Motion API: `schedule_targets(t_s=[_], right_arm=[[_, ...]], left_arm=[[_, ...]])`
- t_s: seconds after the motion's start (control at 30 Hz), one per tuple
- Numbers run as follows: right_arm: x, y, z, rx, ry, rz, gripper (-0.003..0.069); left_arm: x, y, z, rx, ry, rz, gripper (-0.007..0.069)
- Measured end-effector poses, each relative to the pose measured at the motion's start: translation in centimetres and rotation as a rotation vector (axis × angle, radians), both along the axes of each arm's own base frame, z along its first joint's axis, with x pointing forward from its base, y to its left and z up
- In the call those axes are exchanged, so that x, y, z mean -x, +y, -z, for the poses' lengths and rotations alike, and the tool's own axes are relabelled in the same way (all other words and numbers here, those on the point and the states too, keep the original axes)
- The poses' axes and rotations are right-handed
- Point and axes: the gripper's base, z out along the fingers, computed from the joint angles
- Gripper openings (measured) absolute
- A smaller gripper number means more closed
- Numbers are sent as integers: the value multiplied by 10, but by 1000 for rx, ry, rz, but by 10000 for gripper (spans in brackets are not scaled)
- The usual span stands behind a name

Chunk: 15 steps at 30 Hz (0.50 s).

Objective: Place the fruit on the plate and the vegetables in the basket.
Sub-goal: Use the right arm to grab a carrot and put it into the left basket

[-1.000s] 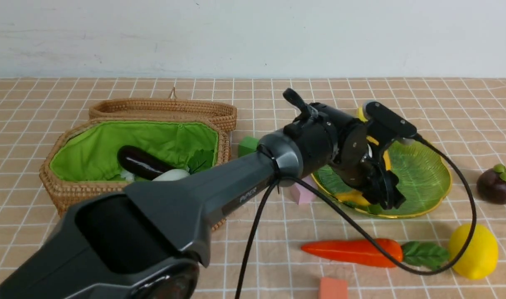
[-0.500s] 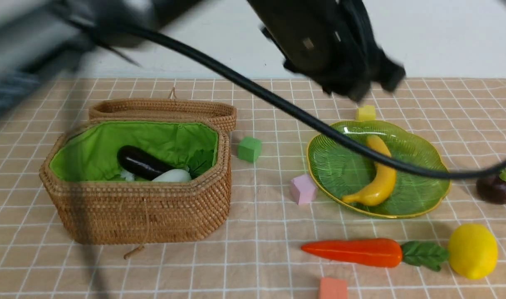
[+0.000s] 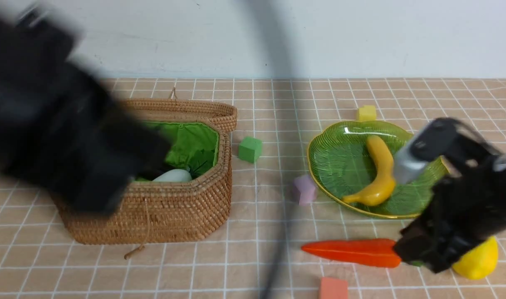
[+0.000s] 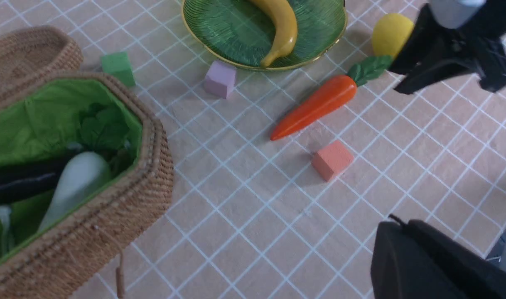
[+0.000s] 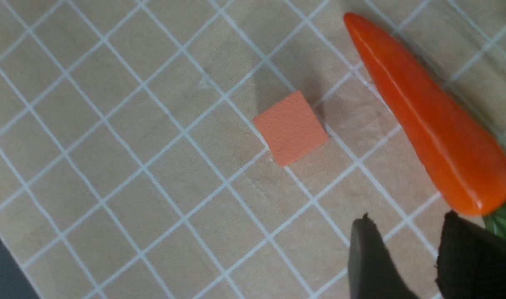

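Banana (image 3: 379, 174) is left lying on the green glass plate (image 3: 340, 166) as the left gripper (image 4: 406, 249), now closed and apparently empty, is drawn back toward frame left. The right gripper (image 5: 423, 261), jaws parted, is brought down at lower right beside the carrot (image 3: 352, 252). One fruit is delivered. Counted singly: banana, carrot, lemon (image 3: 481, 259), and in the basket (image 3: 174, 216) eggplant (image 4: 20, 182) and radish (image 4: 76, 182); foam cubes (image 3: 250, 148), four.
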Motion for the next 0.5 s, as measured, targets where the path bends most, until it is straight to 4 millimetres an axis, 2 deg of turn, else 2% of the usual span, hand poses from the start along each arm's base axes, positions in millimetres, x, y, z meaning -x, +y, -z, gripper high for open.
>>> schedule_targets(t_s=[0.03, 0.07, 0.1, 0.13, 0.17, 0.23, 0.27, 0.33, 0.5], right_arm=[[-1, 1, 2, 6, 0, -9, 294], [-11, 9, 12, 44, -22, -74, 332], [-19, 15, 21, 82, -43, -133, 367], [-21, 17, 25, 93, -44, -144, 372], [-28, 20, 34, 127, -55, -189, 397], [-41, 24, 52, 183, -69, -240, 426], [-42, 24, 54, 184, -68, -241, 428], [-54, 24, 73, 248, -85, -274, 437], [-66, 23, 102, 326, -75, -313, 427]], left_arm=[[5, 5, 0, 14, -10, 0, -13], [18, 16, 23, 30, -8, 3, -13], [26, 24, 38, 62, -18, 3, -13], [27, 25, 40, 66, -19, 3, -13], [33, 31, 56, 84, -28, 2, -13], [38, 35, 75, 94, -33, 0, -13], [38, 36, 77, 94, -33, 0, -13], [41, 38, 87, 90, -26, -1, -13], [41, 39, 90, 85, -19, -1, -13]])
